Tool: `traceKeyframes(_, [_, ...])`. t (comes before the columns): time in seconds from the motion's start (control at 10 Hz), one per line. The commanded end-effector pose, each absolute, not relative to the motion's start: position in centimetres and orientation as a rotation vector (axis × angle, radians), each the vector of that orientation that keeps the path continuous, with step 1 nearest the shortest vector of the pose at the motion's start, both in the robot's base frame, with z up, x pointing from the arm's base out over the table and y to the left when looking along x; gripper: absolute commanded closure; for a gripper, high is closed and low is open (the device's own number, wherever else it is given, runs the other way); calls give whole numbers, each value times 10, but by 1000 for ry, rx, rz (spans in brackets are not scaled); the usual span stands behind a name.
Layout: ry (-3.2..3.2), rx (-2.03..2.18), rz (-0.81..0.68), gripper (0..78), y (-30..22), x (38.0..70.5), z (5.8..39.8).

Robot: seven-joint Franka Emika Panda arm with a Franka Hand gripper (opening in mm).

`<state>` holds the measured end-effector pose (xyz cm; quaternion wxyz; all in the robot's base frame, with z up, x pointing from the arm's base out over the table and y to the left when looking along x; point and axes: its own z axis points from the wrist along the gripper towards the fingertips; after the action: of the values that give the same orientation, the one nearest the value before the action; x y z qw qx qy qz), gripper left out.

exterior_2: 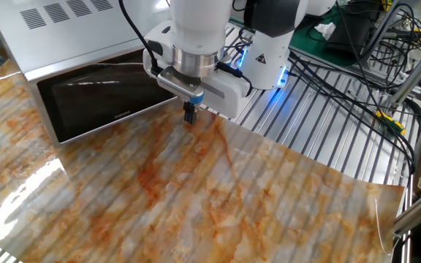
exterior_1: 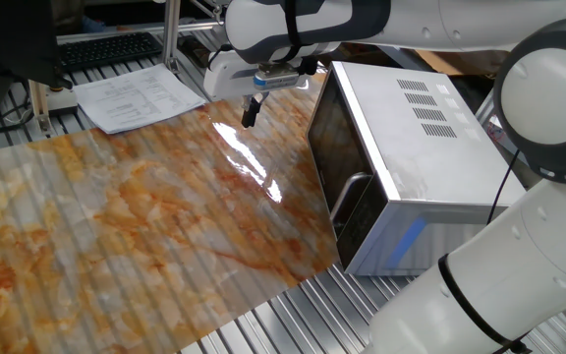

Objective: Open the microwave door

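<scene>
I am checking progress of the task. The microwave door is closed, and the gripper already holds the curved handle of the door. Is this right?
Not quite. The microwave door is closed, but the gripper does not hold the handle. One fixed view shows it hanging over the marbled table surface, near the far end of the door and well apart from the handle, with its fingers together on nothing.

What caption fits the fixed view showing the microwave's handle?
Claw hovers over the marbled table, apart from the closed microwave door.
</scene>
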<state>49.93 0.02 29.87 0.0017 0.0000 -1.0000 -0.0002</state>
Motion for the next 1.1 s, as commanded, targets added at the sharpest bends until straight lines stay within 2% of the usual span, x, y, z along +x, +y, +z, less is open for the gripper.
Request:
traceKeyframes(0.1, [-3003, 105, -142, 776, 0, 499, 299])
traceKeyframes(0.2, [-3006, 121, -47, 776, 0, 499, 299])
traceKeyframes(0.3, [-3005, 119, -43, 776, 0, 500, 299])
traceKeyframes(1.1, [-3042, 133, -114, 776, 0, 508, 306])
